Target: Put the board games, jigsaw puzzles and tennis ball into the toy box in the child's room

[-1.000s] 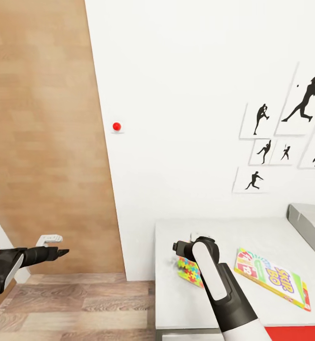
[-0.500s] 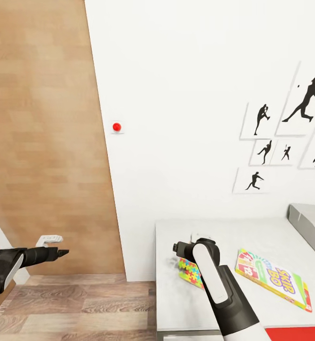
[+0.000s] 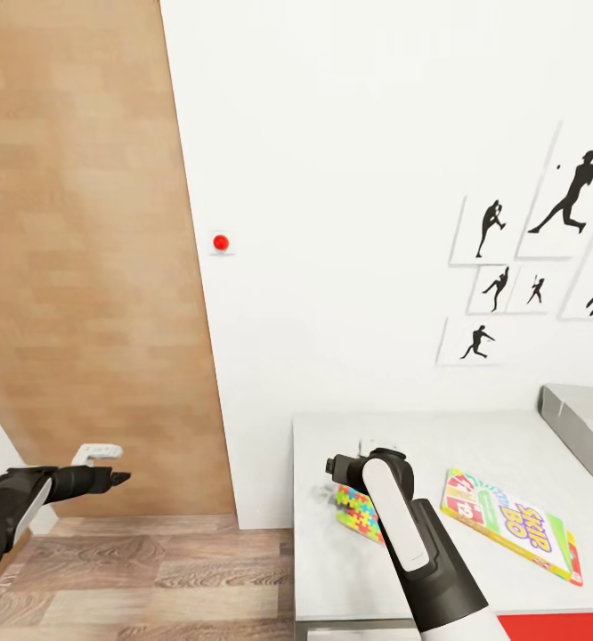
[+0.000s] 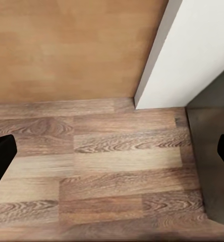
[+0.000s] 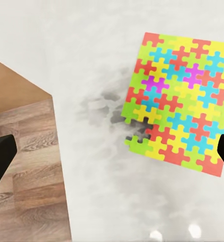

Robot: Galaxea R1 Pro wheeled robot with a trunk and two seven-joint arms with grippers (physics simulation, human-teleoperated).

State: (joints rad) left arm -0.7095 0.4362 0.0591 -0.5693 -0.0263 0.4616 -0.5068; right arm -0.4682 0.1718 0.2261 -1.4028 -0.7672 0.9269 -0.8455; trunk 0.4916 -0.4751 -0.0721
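One jigsaw puzzle point(image 3: 357, 514) lies flat on the light-grey table point(image 3: 403, 436) near its left end, half hidden behind my right arm. In the right wrist view the jigsaw puzzle point(image 5: 180, 121) sits below my open right gripper point(image 5: 112, 156), off toward one fingertip, with nothing held. A yellow, green and red board game point(image 3: 508, 523) lies to the right of the puzzle. The toy box point(image 3: 586, 427) shows one grey corner at the table's far right. My left gripper point(image 3: 114, 478) hangs open over the wood floor point(image 4: 112, 166), left of the table.
A wooden door point(image 3: 83, 267) stands left of the white wall, which carries a red knob point(image 3: 220, 242) and black baseball silhouettes point(image 3: 528, 258). A red chair seat point(image 3: 555, 628) shows under the table's front edge.
The whole head view has shifted slightly, so the wall pictures and the knob sit a little lower. Both arms and the toys keep their places.
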